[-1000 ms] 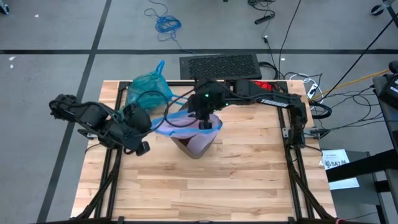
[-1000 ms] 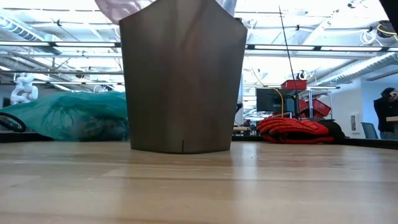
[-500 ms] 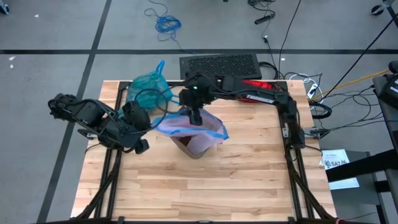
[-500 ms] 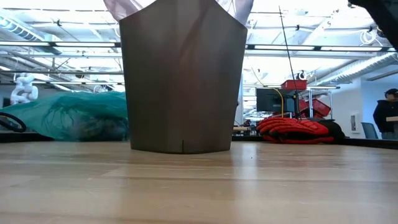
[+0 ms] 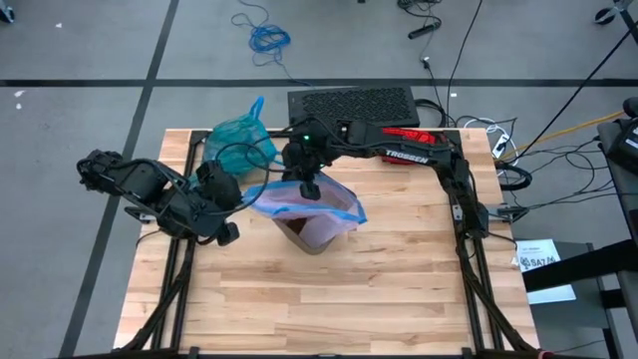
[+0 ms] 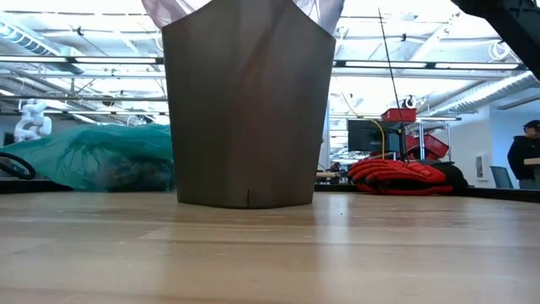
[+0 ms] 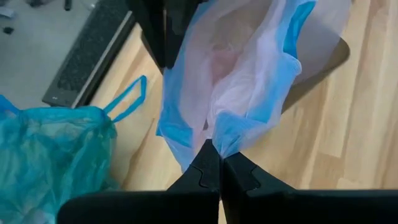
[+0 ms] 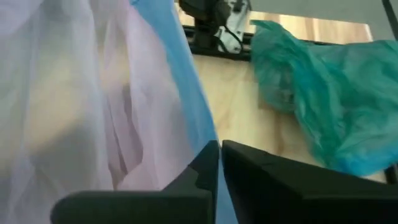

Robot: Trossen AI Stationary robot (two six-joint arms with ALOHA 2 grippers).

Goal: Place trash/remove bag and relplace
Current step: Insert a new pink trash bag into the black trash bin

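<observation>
Wooden table (image 5: pixel 399 289) with a grey bin (image 6: pixel 247 110) mid-surface, workshop behind.
Left gripper (image 7: pixel 219 163), jaws pinched shut on the blue edge of the pink-lilac bag (image 7: pixel 249 68) over the bin. The tied teal bag (image 5: pixel 239 140) lies beyond those jaws. Right gripper (image 8: pixel 220 163), jaws nearly closed, sits against the pink-lilac bag's far edge; whether it grips is unclear.

The left arm enters from the left edge of the high view, elbow bent, its wrist angled toward the centre. The left gripper (image 5: pixel 242 199) sits left of centre, fingers (image 7: pixel 208 168) pressed together on a fold of pink bag. The right arm stretches from the right side across the upper middle. The right gripper (image 5: pixel 309 187) points downward at centre, fingers (image 8: pixel 208 163) nearly together.
</observation>
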